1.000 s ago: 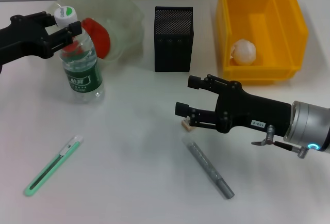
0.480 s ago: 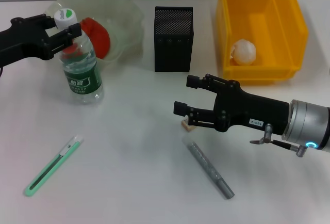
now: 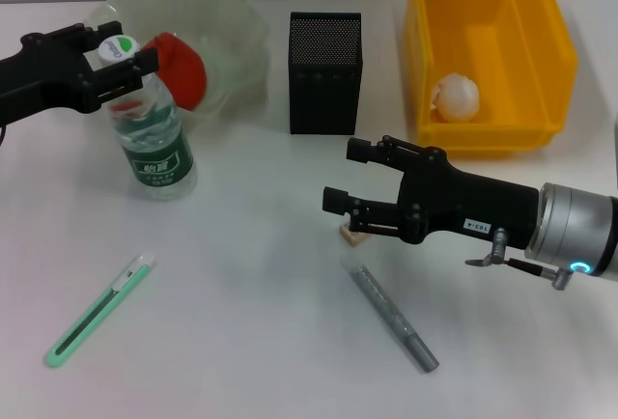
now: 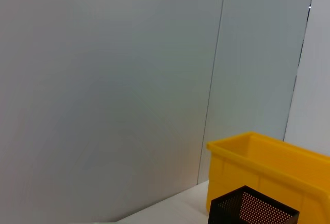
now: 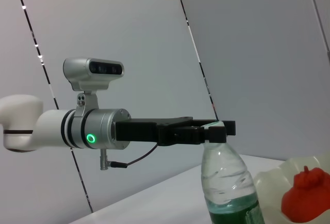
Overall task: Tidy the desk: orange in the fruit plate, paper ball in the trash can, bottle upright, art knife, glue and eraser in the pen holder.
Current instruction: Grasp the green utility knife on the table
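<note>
Yellow plastic forms the trash can point(image 3: 492, 52), which stands at the far right corner of the table point(image 3: 251, 284) and holds the white paper ball point(image 3: 455, 97) on its floor. The pen holder point(image 3: 325, 71), a black mesh cup, stands upright just beside the trash can, toward the middle of the far edge; its contents cannot be seen. The fruit plate point(image 3: 237, 23), pale-green glass with a ruffled rim, sits at the far left corner and holds the orange point(image 3: 183, 69).

The bottle point(image 3: 150, 110) stands on the table in front of the fruit plate, tilted slightly, white cap up. The left gripper point(image 3: 118, 55) reaches in from the left edge, and its fingers are opening around the bottle at the cap and neck. The right wrist view confirms this: the black fingers are at the cap above the clear shoulder of the bottle.

The right gripper point(image 3: 341, 202) extends from the right edge toward the table centre, well above the surface. Its fingers are spread apart and hold nothing. The eraser point(image 3: 350, 236) lies on the table directly beneath the nearer finger, partly hidden by it.

The glue point(image 3: 391, 314), a grey stick, lies flat near the front edge, just beside the eraser and angled toward the front right corner. The art knife point(image 3: 99, 309), mint-green, lies flat near the front left corner, well apart from the glue.
</note>
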Action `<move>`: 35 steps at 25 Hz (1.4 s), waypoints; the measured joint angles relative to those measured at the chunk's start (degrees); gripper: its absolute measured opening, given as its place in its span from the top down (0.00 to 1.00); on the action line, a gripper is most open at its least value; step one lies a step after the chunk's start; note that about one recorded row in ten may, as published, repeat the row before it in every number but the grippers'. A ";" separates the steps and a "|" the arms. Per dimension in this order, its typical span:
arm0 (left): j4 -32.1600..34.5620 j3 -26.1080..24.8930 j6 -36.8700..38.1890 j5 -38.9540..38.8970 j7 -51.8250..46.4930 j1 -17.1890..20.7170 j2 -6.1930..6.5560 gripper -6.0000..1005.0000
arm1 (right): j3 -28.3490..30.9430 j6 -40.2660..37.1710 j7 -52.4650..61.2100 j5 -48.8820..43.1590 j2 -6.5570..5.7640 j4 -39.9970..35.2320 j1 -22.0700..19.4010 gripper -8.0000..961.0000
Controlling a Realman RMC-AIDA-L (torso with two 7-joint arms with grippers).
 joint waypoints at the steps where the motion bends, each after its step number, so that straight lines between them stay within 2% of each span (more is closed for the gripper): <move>1: 0.03 -0.06 0.07 -0.01 0.01 0.03 0.00 0.46 | 0.00 0.00 0.00 0.00 0.00 0.00 0.01 0.14; 5: 0.68 -0.20 0.74 -0.91 0.05 0.45 -0.07 0.38 | 0.00 0.00 0.00 0.00 0.00 0.01 0.02 0.14; 10: 0.97 -0.42 2.05 -3.66 0.06 1.06 0.01 0.38 | 0.00 0.00 0.00 0.00 0.00 0.01 0.01 0.14; 15: 1.78 -1.43 4.57 -4.26 0.32 1.12 0.07 0.31 | 0.00 -0.01 0.00 0.00 0.00 0.01 0.00 0.14; 20: 2.56 -2.75 5.58 -4.65 0.79 1.11 0.00 0.29 | 0.00 0.01 0.00 0.00 0.00 -0.07 0.02 0.14; 22: 2.66 -3.80 7.59 -5.68 0.83 1.12 0.00 0.27 | 0.00 0.03 0.00 0.00 0.00 -0.06 0.04 0.14; 23: 2.71 -4.77 13.66 -8.18 1.32 1.40 0.16 0.26 | 0.00 0.05 0.00 0.00 0.00 -0.06 0.04 0.14; 25: 2.75 -4.90 19.86 -9.58 3.14 1.57 0.17 0.24 | 0.00 0.09 0.00 0.00 0.00 -0.04 0.05 0.14; 26: 2.75 -4.90 19.86 -9.58 3.14 1.57 0.17 0.23 | 0.00 0.12 0.00 0.00 0.00 -0.04 0.06 0.14; 27: 2.85 -4.80 27.39 -10.48 6.07 1.62 0.11 0.22 | 0.00 0.13 0.00 0.00 0.00 -0.06 0.07 0.14; 28: 2.84 -4.37 31.77 -10.53 7.40 1.59 0.00 0.22 | 0.00 0.15 0.00 0.00 0.00 -0.09 0.07 0.14; 31: 2.21 -2.95 34.46 -10.01 6.60 1.55 -0.04 0.22 | 0.17 0.16 -0.17 0.00 0.00 -0.16 0.08 0.14; 35: -2.94 -1.43 33.17 -4.76 7.22 1.54 0.10 0.22 | 0.52 0.22 -1.13 0.00 0.00 0.03 0.09 0.14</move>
